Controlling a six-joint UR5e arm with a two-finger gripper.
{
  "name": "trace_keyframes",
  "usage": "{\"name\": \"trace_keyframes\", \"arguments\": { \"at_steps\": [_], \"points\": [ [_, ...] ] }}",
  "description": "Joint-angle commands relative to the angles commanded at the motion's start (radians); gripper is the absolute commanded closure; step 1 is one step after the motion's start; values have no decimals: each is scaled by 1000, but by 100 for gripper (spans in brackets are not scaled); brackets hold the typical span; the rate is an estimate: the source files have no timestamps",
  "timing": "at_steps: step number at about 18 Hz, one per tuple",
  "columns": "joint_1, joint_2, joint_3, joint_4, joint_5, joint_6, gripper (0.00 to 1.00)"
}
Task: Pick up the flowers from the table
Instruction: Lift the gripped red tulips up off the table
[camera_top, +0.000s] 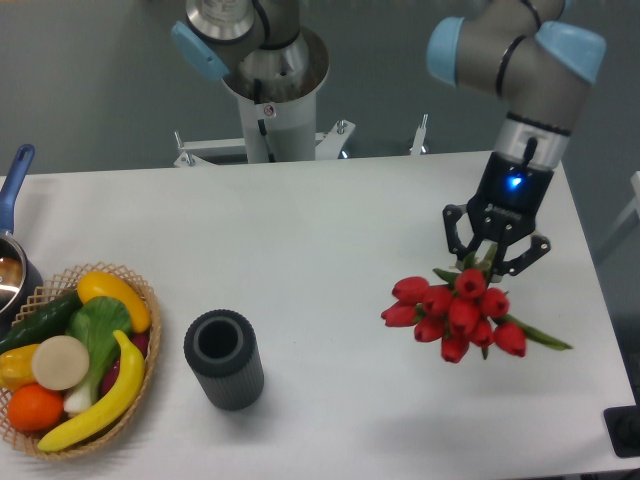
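The flowers (455, 310), a bunch of red tulip buds on green stems, hang in the air above the right part of the white table (330, 220). My gripper (492, 258) is shut on the stems just above the buds, pointing down. One green stem or leaf sticks out to the lower right of the bunch. A faint shadow of the bunch lies on the table below it.
A dark grey cylindrical cup (223, 358) stands left of the flowers. A wicker basket (140, 345) with colourful fruit and vegetables sits at the left edge, with a blue-handled pot (12, 230) behind it. The robot base (270, 80) rises at the table's back.
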Motion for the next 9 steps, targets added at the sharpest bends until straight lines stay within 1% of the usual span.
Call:
{"name": "trace_keyframes", "arguments": {
  "at_steps": [2,9],
  "points": [
    [2,-2,12,0,-28,0,68],
    [15,-2,12,0,-34,-2,68]
  ]
}}
